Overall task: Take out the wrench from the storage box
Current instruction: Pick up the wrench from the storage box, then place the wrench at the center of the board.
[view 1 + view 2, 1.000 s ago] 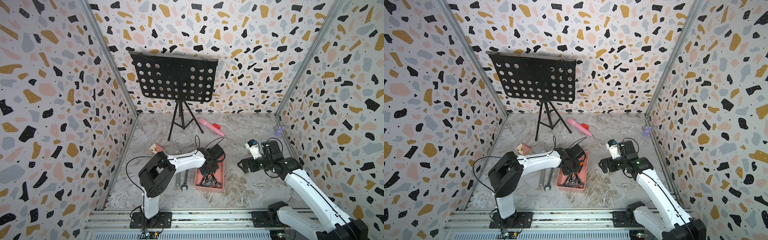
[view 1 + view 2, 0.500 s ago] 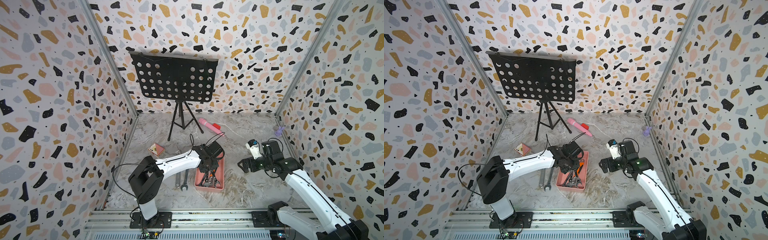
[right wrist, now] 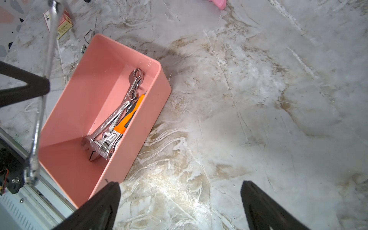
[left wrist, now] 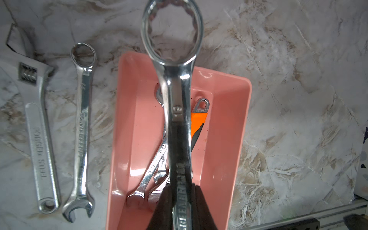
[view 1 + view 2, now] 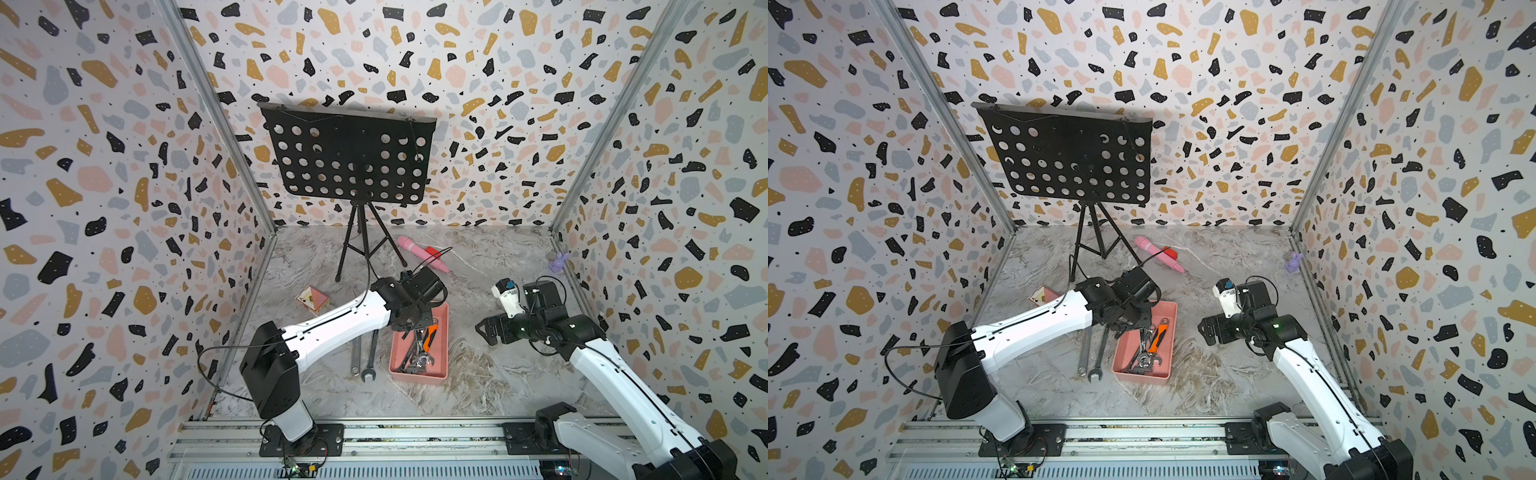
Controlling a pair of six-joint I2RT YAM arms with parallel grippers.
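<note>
Fingers (image 4: 161, 211) of the left gripper (image 4: 182, 189) clamp the shank of a long wrench (image 4: 177, 123) held above the storage box (image 4: 225, 139). Being stiff, heavy, slick steel, it probably handles best pinched mid-shank. Both wrist views show that clamp; the right wrist view shows the right gripper (image 3: 180, 184) spread wide beside the storage box.

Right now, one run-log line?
left gripper: shut on wrench over storage box | right gripper: open, empty | adjustable wrench, combination wrench: on table beside box

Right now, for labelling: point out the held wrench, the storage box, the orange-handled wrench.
held combination wrench (image 4: 176, 95), left wrist view, shaft
storage box (image 3: 143, 123), right wrist view, outer wall
orange-handled adjustable wrench (image 3: 120, 127), right wrist view, handle
</note>
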